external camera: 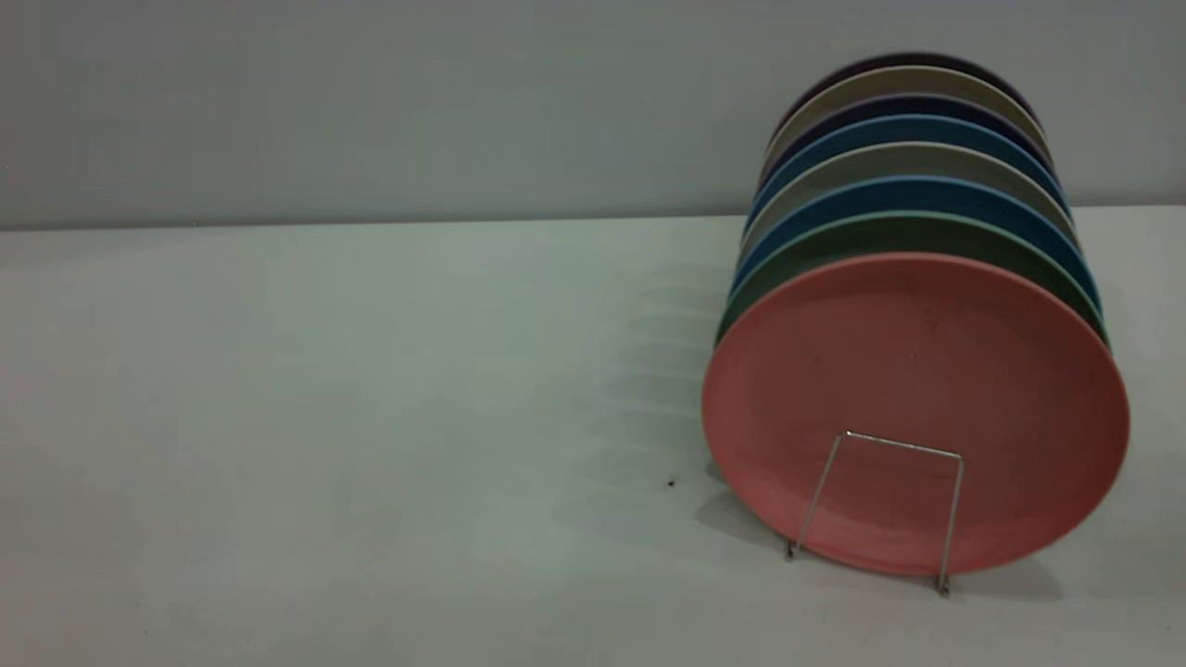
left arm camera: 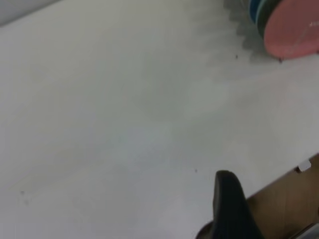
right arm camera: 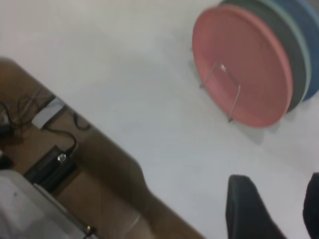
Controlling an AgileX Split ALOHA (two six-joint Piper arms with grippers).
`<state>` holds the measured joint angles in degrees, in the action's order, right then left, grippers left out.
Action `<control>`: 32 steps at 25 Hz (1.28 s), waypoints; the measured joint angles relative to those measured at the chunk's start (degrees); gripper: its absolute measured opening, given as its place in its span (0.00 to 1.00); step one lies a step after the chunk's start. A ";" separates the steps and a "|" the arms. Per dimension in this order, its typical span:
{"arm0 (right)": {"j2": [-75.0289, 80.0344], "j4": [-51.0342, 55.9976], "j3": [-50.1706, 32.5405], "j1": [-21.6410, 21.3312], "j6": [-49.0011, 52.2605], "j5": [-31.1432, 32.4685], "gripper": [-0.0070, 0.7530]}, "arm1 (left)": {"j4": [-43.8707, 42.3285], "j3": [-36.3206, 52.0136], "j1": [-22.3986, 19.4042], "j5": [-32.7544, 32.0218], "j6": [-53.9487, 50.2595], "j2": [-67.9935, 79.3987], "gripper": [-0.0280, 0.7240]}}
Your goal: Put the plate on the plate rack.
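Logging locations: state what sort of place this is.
Probably a robot test bench, not a kitchen: bare white table, plain wall, loose cables beside it, and one plate rack full of plates, the pink plate in front.

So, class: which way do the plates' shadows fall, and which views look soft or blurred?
Exterior view: sharp; the plate and those behind it in the plate rack cast faint ribbed shadows leftward over the table. Left wrist view: blurred throughout, the same shadows smeared. Right wrist view: soft, with the right gripper out of focus.
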<state>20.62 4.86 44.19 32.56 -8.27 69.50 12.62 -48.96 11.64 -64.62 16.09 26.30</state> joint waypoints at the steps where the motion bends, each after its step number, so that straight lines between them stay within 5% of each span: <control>1: -0.87 0.00 -1.77 0.00 0.06 -0.29 0.40 | 0.00 1.47 0.00 0.00 -0.46 -1.78 0.64; 12: -10.49 -0.25 -15.19 0.00 0.33 -4.18 0.40 | -3.21 13.09 0.00 0.71 -5.21 -14.46 0.64; 32: -15.42 -1.91 -16.86 0.00 0.70 -4.31 0.40 | -8.88 21.10 0.00 0.50 -6.87 -15.69 0.64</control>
<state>5.20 2.95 27.33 32.56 -7.57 65.19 3.74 -27.86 11.64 -64.12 9.22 10.61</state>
